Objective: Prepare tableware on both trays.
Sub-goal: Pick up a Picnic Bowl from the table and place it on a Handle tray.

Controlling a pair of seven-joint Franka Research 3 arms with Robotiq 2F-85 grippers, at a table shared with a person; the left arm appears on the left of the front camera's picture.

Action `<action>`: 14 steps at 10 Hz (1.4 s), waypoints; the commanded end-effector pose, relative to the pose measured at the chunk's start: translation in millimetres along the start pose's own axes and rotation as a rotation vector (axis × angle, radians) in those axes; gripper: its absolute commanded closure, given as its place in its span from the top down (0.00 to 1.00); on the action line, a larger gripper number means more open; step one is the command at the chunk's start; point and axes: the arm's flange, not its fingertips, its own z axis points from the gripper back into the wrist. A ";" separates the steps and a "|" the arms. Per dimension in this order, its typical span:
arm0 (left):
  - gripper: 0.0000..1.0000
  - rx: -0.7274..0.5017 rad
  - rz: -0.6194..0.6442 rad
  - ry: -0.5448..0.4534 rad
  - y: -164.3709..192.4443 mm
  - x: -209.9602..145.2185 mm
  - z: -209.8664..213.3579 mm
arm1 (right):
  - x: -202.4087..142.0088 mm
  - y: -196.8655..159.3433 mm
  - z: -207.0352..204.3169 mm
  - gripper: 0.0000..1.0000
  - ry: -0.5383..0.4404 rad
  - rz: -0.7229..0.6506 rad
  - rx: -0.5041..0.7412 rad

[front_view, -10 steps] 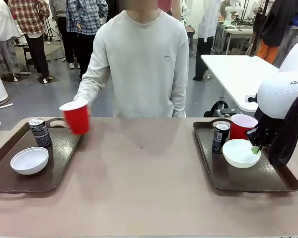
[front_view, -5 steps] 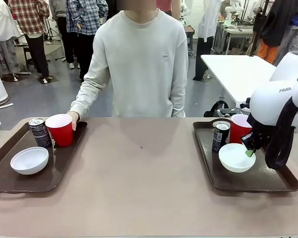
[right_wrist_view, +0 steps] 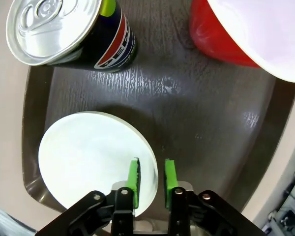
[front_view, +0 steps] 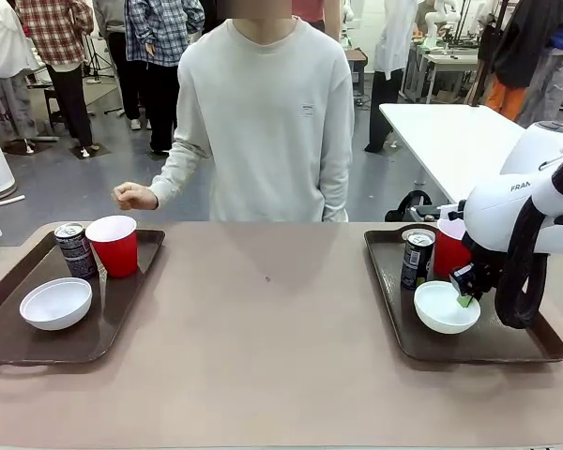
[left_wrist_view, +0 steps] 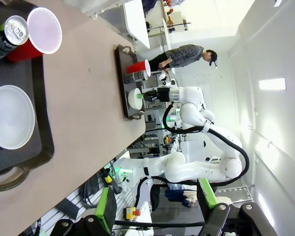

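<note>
On the worktop's left side sits a dark brown tray carrying a white bowl near its front, with a dark drink can and a red cup side by side behind it. The person's hand is a loose fist above and behind that cup, clear of it. Seen from its own wrist camera, the left end effector hangs well off that tray with its green-padded fingers spread wide and nothing between them. Over on the right tray, a second can and red cup stand at the back, and a pale bowl rests in front of them. The right end effector is at this bowl's right edge; the wrist view shows its fingers parted only slightly, straddling the bowl's rim, one pad inside and one outside; whether they press it is unclear.
</note>
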 end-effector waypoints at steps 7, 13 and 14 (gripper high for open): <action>0.87 -0.017 0.002 -0.004 -3.0 -0.1 1.9 | -60.7 3.6 73.4 0.87 0.031 -0.054 0.074; 0.87 -0.017 0.002 -0.004 -3.0 -0.1 1.9 | -51.8 3.4 110.9 1.00 0.022 -0.038 0.052; 0.87 -0.017 0.002 -0.004 -3.0 -0.1 1.9 | -51.8 3.4 110.9 1.00 0.022 -0.038 0.052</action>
